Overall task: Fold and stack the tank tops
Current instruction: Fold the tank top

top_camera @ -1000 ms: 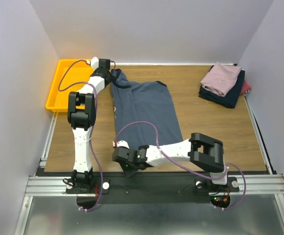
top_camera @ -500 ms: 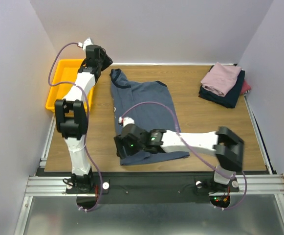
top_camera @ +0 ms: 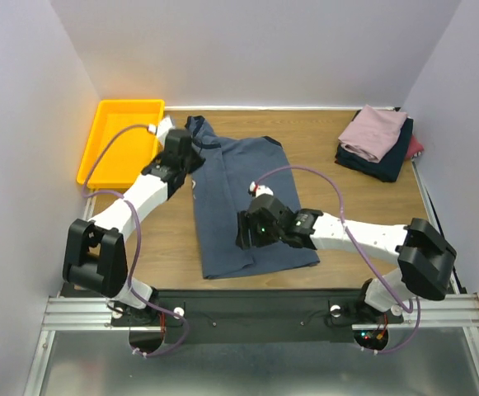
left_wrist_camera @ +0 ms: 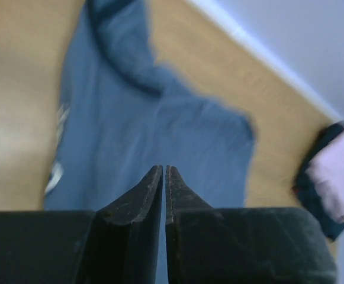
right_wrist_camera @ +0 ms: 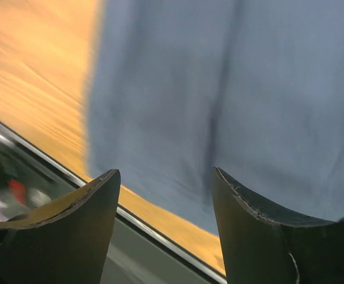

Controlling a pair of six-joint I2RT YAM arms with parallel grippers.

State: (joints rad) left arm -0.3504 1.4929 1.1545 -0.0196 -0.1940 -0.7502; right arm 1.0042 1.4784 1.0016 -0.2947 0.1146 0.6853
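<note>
Yellow tray (top_camera: 128, 115) far-left | slate-blue tank top (top_camera: 239, 177) flat on table (top_camera: 321, 157) | left jaws closed | right jaws open

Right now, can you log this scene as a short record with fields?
workpiece: slate-blue tank top, lying flat mid-table, pale lettering at its left edge
stack: mauve-pink top folded on a navy one, maroon one peeking out behind, far right corner
left gripper: shut, holding nothing, above the slate-blue top's strap end
right gripper: open, holding nothing, above its near hem
yellow tray: far left corner
</note>
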